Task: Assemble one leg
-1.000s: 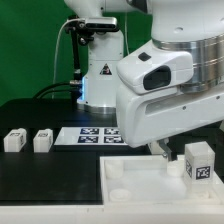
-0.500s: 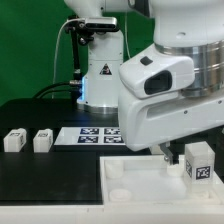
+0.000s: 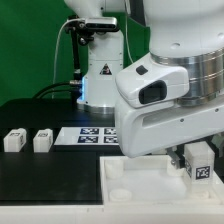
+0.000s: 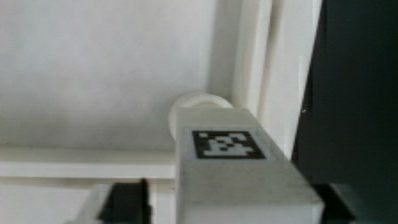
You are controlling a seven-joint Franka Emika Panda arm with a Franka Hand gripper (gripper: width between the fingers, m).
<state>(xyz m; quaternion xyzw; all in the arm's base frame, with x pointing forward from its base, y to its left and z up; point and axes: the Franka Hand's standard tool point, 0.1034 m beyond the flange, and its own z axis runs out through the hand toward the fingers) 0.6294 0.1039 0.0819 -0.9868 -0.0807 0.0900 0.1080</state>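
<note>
A white leg [image 3: 198, 160] with a black-and-white tag stands upright in the corner socket of the flat white tabletop part [image 3: 130, 182], at the exterior view's right. My gripper [image 3: 190, 156] has come down around it. In the wrist view the leg [image 4: 231, 150] fills the space between my two dark fingers [image 4: 125, 203]. There is a small gap on one side, and the other finger sits at the leg's edge. The jaws are open around the leg. My arm's big white housing hides most of the grip in the exterior view.
Two more white legs [image 3: 14, 141] [image 3: 42, 140] lie on the black table at the exterior view's left. The marker board [image 3: 88, 135] lies behind the tabletop part. The robot base [image 3: 100, 80] stands at the back.
My arm has dropped lower. The fingers now sit down beside the upright leg. The leg has not moved.
</note>
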